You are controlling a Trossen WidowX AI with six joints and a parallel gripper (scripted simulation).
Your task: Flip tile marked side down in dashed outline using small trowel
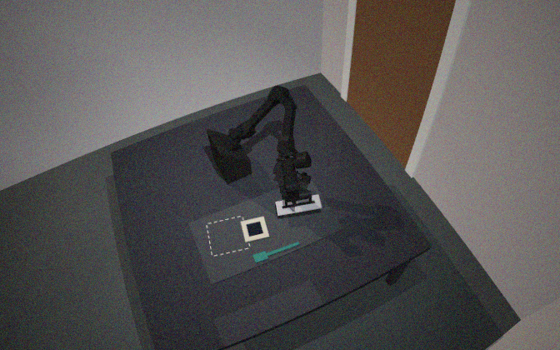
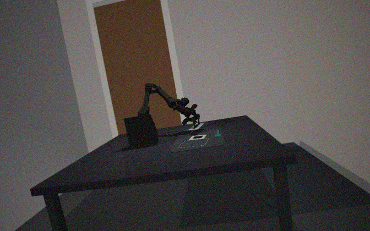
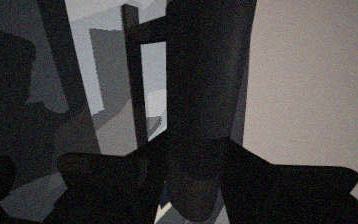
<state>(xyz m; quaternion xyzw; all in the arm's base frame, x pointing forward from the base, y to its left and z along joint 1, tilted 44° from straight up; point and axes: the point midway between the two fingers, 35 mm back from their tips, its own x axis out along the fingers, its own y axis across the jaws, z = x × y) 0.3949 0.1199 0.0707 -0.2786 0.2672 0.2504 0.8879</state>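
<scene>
My gripper point(image 1: 297, 200) point(image 2: 196, 121) point(image 3: 191, 131) is shut on the thick black handle of the small trowel point(image 1: 298, 208) point(image 2: 201, 124) point(image 3: 205, 75). The trowel's white rectangular blade hangs a little above the mat's right part in the top view, with a shadow beneath it. The cream tile point(image 1: 264, 227) point(image 2: 192, 137) lies flat on the mat point(image 1: 226, 268) point(image 2: 215, 143), its dark square mark facing up. It lies at the right side of the dashed outline point(image 1: 212, 255) point(image 2: 178, 147), overlapping that side. Most of the outline's inside is bare. The trowel is left of my fingers' view of the wall.
A teal spatula-like tool point(image 1: 260, 257) point(image 2: 217, 133) lies on the mat near its front edge in the top view, close to the tile. The black arm base point(image 1: 230, 161) point(image 2: 141, 130) stands behind the mat on the dark table point(image 1: 156, 195) point(image 2: 140, 160).
</scene>
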